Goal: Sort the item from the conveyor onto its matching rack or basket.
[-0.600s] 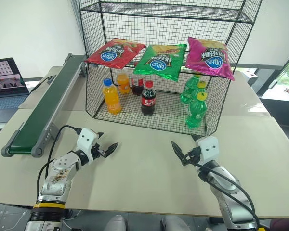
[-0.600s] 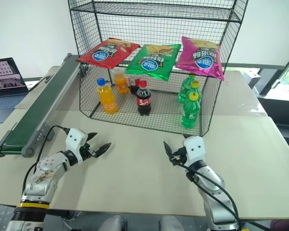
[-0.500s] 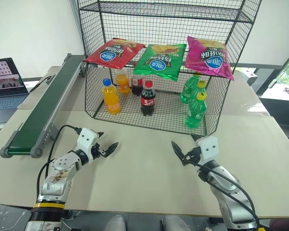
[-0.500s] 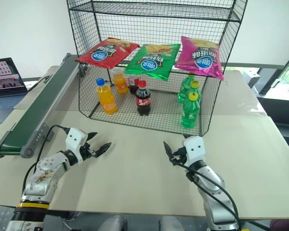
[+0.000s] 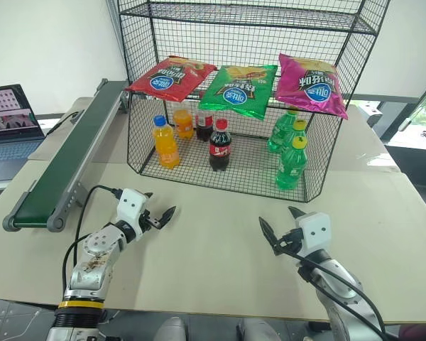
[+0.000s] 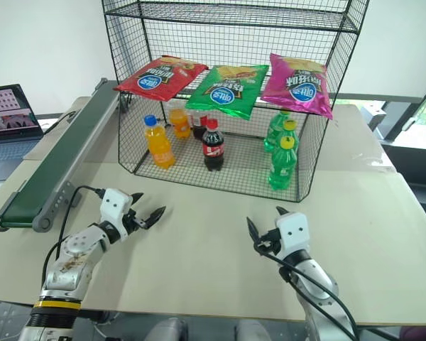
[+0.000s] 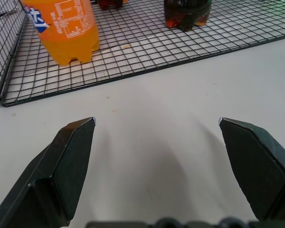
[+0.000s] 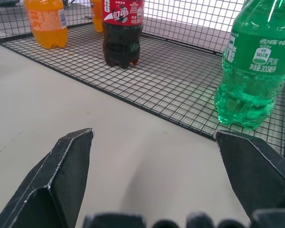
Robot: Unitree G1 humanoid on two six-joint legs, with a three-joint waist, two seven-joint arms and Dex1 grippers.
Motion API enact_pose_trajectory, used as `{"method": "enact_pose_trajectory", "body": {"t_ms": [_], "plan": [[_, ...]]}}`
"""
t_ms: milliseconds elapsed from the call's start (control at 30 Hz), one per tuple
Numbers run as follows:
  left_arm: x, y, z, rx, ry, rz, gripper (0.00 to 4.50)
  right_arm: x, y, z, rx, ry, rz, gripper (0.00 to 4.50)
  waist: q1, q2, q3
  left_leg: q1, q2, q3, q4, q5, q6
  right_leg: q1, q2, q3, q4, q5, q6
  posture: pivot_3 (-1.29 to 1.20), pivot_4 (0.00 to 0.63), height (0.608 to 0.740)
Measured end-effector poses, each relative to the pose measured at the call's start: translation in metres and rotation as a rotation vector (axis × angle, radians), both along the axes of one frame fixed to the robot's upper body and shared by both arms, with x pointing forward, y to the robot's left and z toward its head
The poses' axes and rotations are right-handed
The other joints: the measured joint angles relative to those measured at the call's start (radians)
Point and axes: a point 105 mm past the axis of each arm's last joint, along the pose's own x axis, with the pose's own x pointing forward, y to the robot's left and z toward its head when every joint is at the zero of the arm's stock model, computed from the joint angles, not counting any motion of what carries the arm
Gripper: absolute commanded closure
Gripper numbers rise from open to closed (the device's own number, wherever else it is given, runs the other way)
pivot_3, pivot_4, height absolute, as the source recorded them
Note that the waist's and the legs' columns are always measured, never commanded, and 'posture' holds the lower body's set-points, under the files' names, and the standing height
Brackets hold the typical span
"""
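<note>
**Both hands are hanging wide and empty; the red chip bag is lying on the rack**

Nearest to the robot, the left hand (image 5: 158,217) and the right hand (image 5: 278,229) are hovering low over the beige desk (image 5: 213,241), each with its fingers spread wide and holding nothing. Well apart from them on the left, the green conveyor (image 5: 60,167) is carrying no bag that I can see. So one risk, in my judgement, is that a hand is reaching for a bag that is already sorted.

Farther away, the black wire rack (image 5: 234,92) is holding orange, cola and green bottles on its lower grid. A careless reach there could knock a bottle over.

The red chip bag (image 5: 172,77) is lying flat on the middle shelf, at its left end, just beside the green chip bag (image 5: 238,89), with the magenta chip bag (image 5: 309,84) further right. Its long axis is running from near-left to far-right, and its near end is hanging slightly past the shelf edge, so a bump could make it slide off.
</note>
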Motion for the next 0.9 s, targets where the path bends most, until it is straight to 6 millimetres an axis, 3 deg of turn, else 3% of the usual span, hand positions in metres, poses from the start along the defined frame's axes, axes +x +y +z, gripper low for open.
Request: {"method": "enact_pose_trajectory", "body": {"t_ms": [400, 900], "plan": [[0.001, 0.003, 0.008, -0.016, -0.026, 0.003, 0.06, 0.01, 0.003, 0.017, -0.008, -0.062, 0.022, 0.0, 0.001, 0.0, 0.0, 0.0, 0.0, 0.0, 0.0, 0.0, 0.0, 0.0, 0.0, 0.0, 0.0, 0.0, 0.0, 0.0, 0.15, 0.738], [0.003, 0.004, 0.014, -0.007, -0.047, 0.003, 0.06, 0.015, 0.008, 0.015, -0.004, -0.056, 0.033, 0.0, 0.001, 0.0, 0.0, 0.0, 0.0, 0.0, 0.0, 0.0, 0.0, 0.0, 0.0, 0.0, 0.0, 0.0, 0.0, 0.0, 0.15, 0.738]]}}
